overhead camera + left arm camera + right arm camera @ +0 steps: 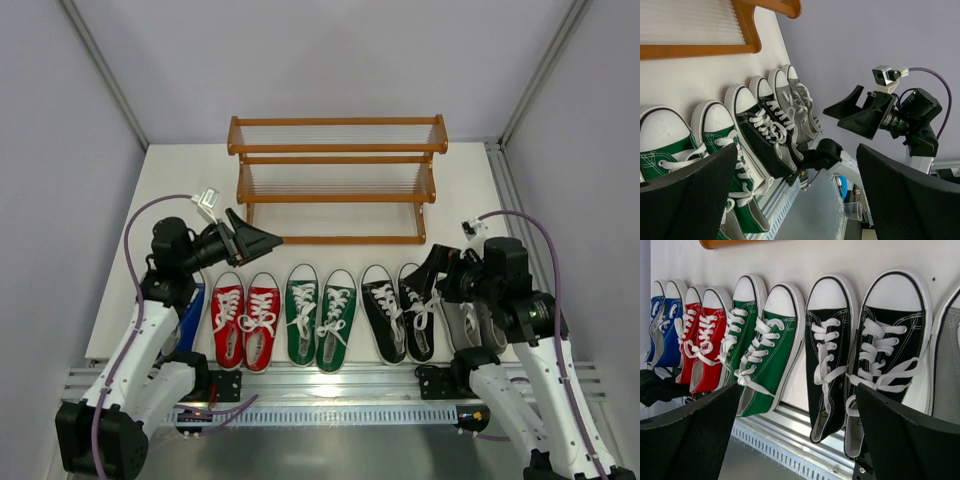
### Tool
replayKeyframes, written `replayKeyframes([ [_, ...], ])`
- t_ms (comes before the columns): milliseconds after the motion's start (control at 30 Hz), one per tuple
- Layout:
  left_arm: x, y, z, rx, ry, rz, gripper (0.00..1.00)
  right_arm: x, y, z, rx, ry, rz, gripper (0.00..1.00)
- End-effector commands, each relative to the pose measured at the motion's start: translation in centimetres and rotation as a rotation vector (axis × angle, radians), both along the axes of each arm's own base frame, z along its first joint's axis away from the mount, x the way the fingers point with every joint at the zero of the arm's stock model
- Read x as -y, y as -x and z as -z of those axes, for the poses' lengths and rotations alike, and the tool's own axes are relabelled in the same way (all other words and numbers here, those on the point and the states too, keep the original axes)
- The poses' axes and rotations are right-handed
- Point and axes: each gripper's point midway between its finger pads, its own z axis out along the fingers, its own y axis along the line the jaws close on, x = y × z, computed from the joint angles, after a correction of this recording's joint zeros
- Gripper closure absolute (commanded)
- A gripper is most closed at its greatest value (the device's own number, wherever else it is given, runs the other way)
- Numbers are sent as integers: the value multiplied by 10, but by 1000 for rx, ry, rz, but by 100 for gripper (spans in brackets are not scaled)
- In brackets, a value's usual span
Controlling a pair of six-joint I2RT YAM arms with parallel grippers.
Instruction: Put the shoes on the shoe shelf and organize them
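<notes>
Top external view: shoe shelf at the far side of the white desk, orange-brown, with stepped tiers and thin wire slats between round rails. Nearer, apart from the shelf, five pairs of shoes side by side in one row on the desk, white toes toward the shelf, heels by the metal rail at the near edge. From left to right: blue pair, red pair, green pair, black pair, grey pair. Blue pair half hidden behind the left arm, grey pair partly under the right arm (only slivers of each on show from above).

As for the left jaws: wide apart, holding nothing, raised over the bare desk between the shelf's left end and the red pair, tips aimed to the right. As for the right jaws: spread wide too, gripping nothing, up over the black pair's right-hand shoe, aimed left.

Left wrist view: own fingers far apart at the lower corners, nothing between; beyond them green, black and grey shoes in line, a corner of the shelf at top left, the right arm opposite.

Right wrist view: fingers likewise spread at the bottom corners; past them the row from blue to black, white laces throughout, a strip of grey at the right edge.
</notes>
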Motion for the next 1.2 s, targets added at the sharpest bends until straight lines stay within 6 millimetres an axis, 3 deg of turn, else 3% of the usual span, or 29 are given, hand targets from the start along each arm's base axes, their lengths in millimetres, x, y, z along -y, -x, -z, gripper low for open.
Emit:
replayKeyframes([
  [0,0,-3,-7,31,-14,-16,1,-22,16,-4,-41,-25,-78,3],
  [67,2,-5,-5,22,-30,-14,0,-17,15,8,-60,70,-32,3],
  [167,7,-12,5,-17,-74,-29,0,-35,29,31,-172,188,-84,3],
  [200,8,-12,7,-15,-87,-24,0,-21,18,37,-146,293,5,3],
  [233,10,-13,10,-25,-98,-20,0,-22,28,51,-216,383,23,3],
  [300,10,-11,15,-40,-130,-8,0,-2,17,46,-178,491,163,3],
  [500,-1,-3,27,-54,-196,-57,0,11,22,61,-203,477,281,3],
  [633,-3,-1,35,-66,-205,-68,0,-12,34,89,-275,411,188,3],
  [833,-3,-3,40,-86,-209,-69,0,-20,42,115,-283,375,150,0],
  [933,-2,-5,41,-91,-209,-65,0,-28,45,124,-287,350,111,10],
  [1167,-2,-4,44,-99,-212,-68,0,-37,38,139,-266,372,68,45],
])
